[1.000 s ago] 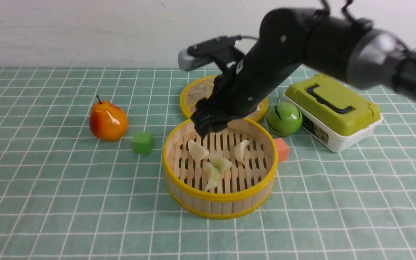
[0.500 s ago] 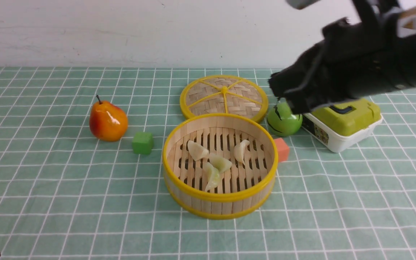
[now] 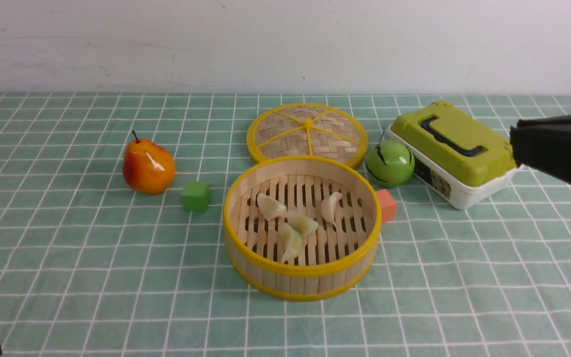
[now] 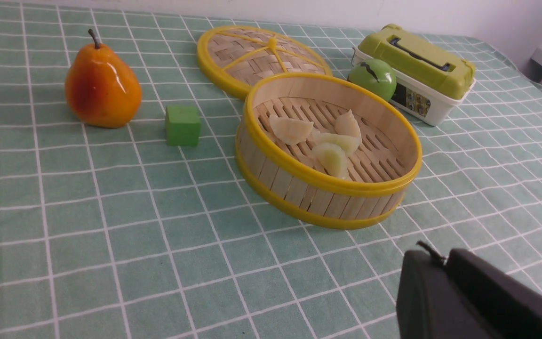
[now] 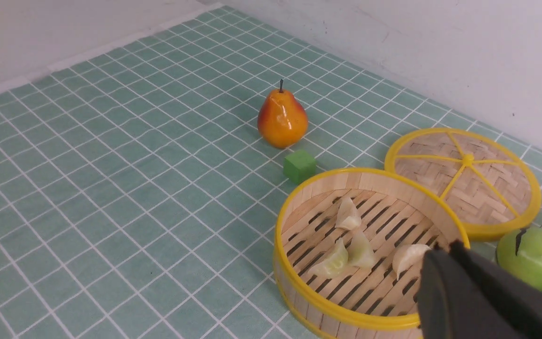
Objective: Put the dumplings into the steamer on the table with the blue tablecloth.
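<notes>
The steamer [image 3: 301, 270] stands mid-table on the table with the blue tablecloth [image 3: 67, 248]. Several dumplings [image 3: 301, 223] lie on its slatted floor, two of them touching. They also show in the left wrist view [image 4: 291, 130] and the right wrist view [image 5: 347, 215]. My right gripper [image 3: 514, 141] is shut and empty, at the right edge above the cloth, well clear of the steamer; in its own view [image 5: 445, 249] its tip hangs over the steamer's near rim. My left gripper [image 4: 433, 256] is shut and empty, low at the front left.
The woven lid [image 3: 308, 133] lies flat just behind the steamer. A green apple [image 3: 390, 162], an orange cube [image 3: 387, 205] and a green-lidded box [image 3: 456, 148] sit to its right. A pear [image 3: 147, 166] and a green cube [image 3: 196, 196] sit to its left.
My right arm has drawn back from over the steamer's far rim, up and to the right edge. The dumplings have not moved. A bit of my left arm now shows at the bottom left.
</notes>
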Robot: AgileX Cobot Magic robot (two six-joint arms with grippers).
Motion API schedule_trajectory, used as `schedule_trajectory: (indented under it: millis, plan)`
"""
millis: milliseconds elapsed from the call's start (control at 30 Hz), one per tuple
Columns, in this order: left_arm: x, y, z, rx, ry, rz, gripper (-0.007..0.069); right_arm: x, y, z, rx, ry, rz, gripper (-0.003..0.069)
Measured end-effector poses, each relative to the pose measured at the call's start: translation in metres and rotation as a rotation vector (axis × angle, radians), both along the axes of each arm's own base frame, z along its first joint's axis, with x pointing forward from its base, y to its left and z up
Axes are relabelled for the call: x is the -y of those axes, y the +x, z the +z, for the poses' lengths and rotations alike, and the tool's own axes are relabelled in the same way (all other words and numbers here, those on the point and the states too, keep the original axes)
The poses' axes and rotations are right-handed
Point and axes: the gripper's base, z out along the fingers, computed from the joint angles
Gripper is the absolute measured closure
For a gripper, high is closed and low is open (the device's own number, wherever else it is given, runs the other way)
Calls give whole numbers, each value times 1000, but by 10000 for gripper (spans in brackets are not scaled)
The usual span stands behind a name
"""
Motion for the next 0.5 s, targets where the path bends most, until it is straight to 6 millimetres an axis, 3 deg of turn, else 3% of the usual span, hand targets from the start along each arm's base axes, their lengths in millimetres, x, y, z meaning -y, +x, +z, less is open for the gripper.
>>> schedule_trajectory:
  millis: [500]
  plan:
    - [0,0,0,0,1,0,568,4,-4,-7,12,-24,-7,677]
